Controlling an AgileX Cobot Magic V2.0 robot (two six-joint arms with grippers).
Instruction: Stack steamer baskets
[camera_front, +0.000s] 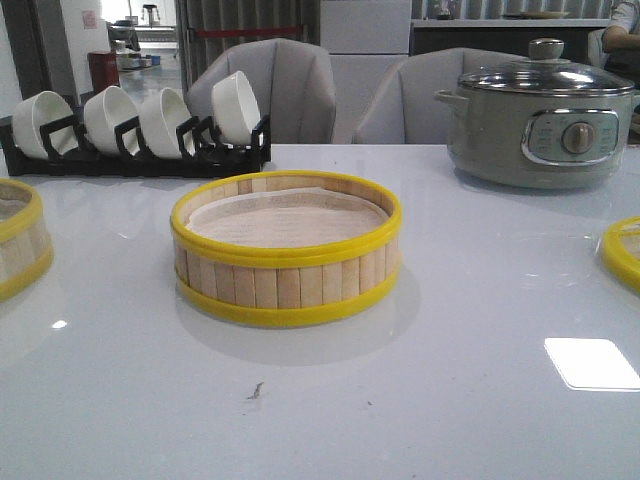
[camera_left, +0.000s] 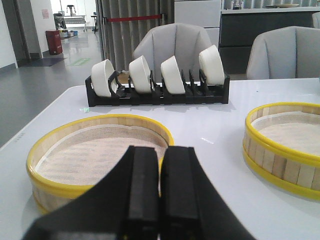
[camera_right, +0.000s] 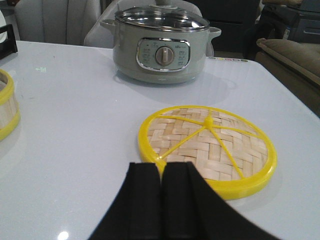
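Observation:
One steamer basket (camera_front: 287, 250) with pale slat walls and yellow rims stands in the middle of the table; it also shows as the steamer basket (camera_left: 285, 145) at the edge of the left wrist view. A second basket (camera_front: 20, 238) sits at the table's left edge, and this second basket (camera_left: 95, 160) lies just beyond my left gripper (camera_left: 160, 152), which is shut and empty. The woven lid (camera_right: 207, 146) with its yellow rim lies flat at the right; only a sliver of the lid (camera_front: 625, 252) shows in the front view. My right gripper (camera_right: 161, 167) is shut and empty, just short of the lid's rim.
A grey electric pot (camera_front: 541, 122) with a glass lid stands at the back right. A black rack (camera_front: 135, 150) holding several white bowls sits at the back left. Grey chairs (camera_front: 280, 90) stand behind the table. The table's right edge (camera_right: 295, 115) runs near the lid.

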